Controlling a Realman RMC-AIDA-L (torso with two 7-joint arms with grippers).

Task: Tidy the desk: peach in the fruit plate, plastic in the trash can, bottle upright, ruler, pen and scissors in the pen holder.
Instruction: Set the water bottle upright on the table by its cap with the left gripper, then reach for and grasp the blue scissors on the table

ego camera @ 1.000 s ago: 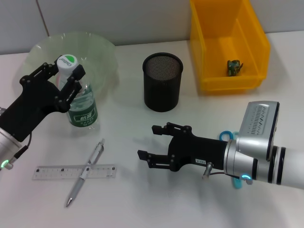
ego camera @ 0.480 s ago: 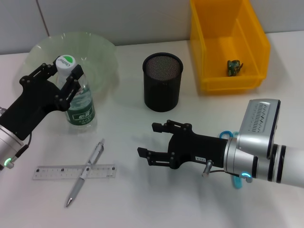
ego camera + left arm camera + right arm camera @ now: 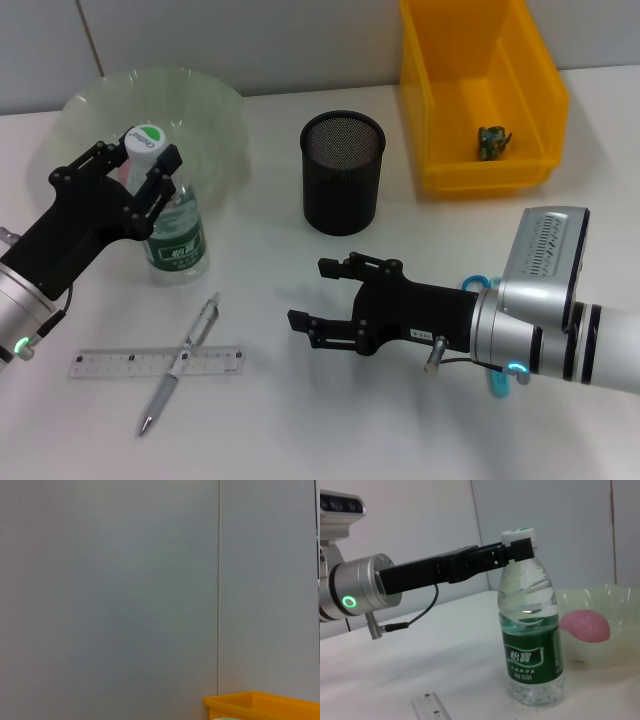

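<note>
Ruler: the ruler (image 3: 156, 361) lies flat on the bench (image 3: 300, 440) at the near left.
Pen: the pen (image 3: 181, 361) lies slantwise across the ruler, touching it.
Right gripper: the right gripper (image 3: 322, 301) hovers low over the bench's middle, fingers spread, nothing between them.
Scissors: blue handles of the scissors (image 3: 481, 287) show from under the right arm.
Left gripper: the left gripper (image 3: 135, 175) has its fingers around the neck of the bottle (image 3: 172, 228), just under the white cap; whether they press on it cannot be told.
Bottle: upright on the bench, just in front of the fruit plate (image 3: 215, 110).
Peach: the peach (image 3: 585, 626) sits in the fruit plate.
Pen holder: the black mesh pen holder (image 3: 342, 172) stands mid-bench.
Trash can: the yellow trash can (image 3: 480, 90) is far right, a small green scrap inside.
</note>
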